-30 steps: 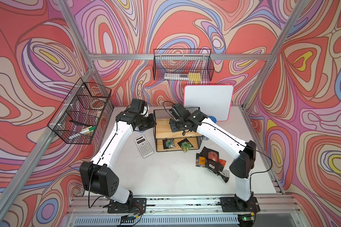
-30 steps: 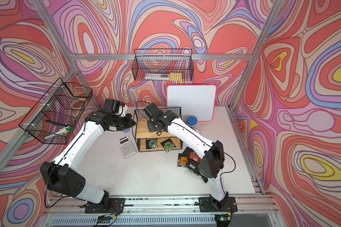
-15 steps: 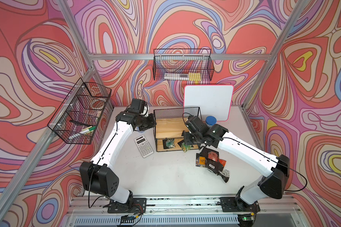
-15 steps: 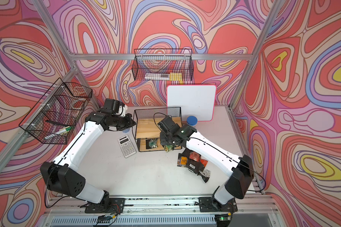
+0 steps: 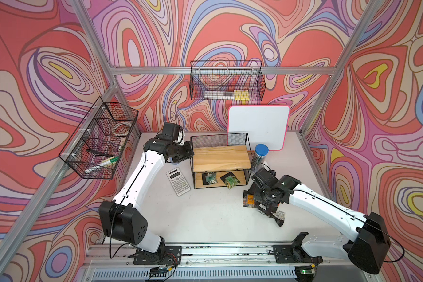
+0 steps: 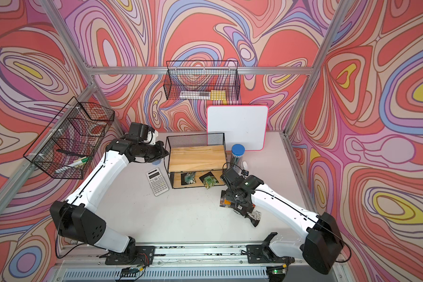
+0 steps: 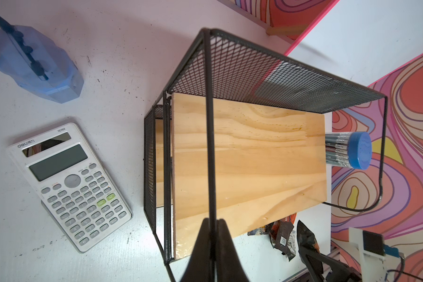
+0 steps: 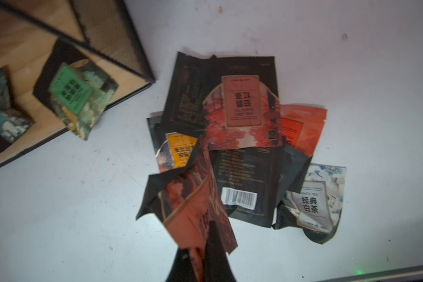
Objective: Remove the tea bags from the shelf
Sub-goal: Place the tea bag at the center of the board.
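Observation:
The shelf [image 5: 220,157] stands mid-table, its upper wooden board bare. My left gripper [image 7: 212,223] is shut on the thin black wire of the shelf's frame at its left side [image 5: 190,153]. Two green-panelled tea bags [image 5: 210,178] [image 5: 230,182] lie on the lower board, one poking over the front edge [image 8: 71,92]. My right gripper [image 8: 206,234] is shut on a red and black tea bag [image 8: 193,207], held just above a pile of tea bags [image 8: 242,109] on the table right of the shelf [image 5: 250,200]. In both top views the right fingers are hidden under the wrist.
A white calculator [image 5: 178,182] lies left of the shelf, with a blue plastic object [image 7: 34,63] behind it. A blue-lidded tube of pencils [image 5: 261,151] and a pink-edged whiteboard [image 5: 258,127] stand at the back right. Wire baskets hang on the back wall [image 5: 226,81] and left wall [image 5: 100,144].
My right arm has swung from the shelf's upper board out to the right and forward, over the pile on the table. The left arm has stayed put.

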Robot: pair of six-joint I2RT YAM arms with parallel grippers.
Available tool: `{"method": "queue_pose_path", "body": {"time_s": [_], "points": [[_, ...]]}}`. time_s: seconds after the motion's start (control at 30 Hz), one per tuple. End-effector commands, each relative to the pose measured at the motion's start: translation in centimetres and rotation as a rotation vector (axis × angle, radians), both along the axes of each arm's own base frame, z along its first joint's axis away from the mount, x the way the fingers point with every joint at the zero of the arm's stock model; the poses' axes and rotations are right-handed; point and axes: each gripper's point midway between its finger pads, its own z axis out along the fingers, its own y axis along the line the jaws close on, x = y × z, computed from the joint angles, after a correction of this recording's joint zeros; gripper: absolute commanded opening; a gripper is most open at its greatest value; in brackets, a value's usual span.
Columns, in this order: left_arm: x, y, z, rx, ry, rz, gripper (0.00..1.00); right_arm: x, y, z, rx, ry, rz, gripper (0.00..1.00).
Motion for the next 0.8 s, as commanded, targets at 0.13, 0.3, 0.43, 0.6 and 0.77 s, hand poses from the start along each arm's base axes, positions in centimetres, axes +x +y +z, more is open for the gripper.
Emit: {"method": "queue_pose_path", "body": {"time_s": [0.13, 0.3, 0.43, 0.6, 0.77], "points": [[0.2, 0.0, 0.9, -0.021, -0.026, 0.015, 0.0, 0.2, -2.6, -2.7, 0.025, 0.055, -0.158, 0.0], [0.2, -0.1, 1.0, -0.027, -0.027, 0.012, 0.0, 0.4, -2.3, -3.9, 0.01, 0.094, -0.158, 0.06], [0.2, 0.0, 0.9, -0.025, -0.026, 0.013, 0.0, 0.3, -2.2, -4.2, 0.021, 0.095, -0.161, 0.22], [0.2, 0.0, 0.9, -0.025, -0.025, 0.013, 0.0, 0.5, -1.7, -3.7, 0.051, 0.082, -0.161, 0.37], [0.3, -0.1, 1.0, -0.028, -0.026, 0.013, 0.0, 0.8, -1.2, -3.0, 0.076, 0.069, -0.15, 0.45]]}}
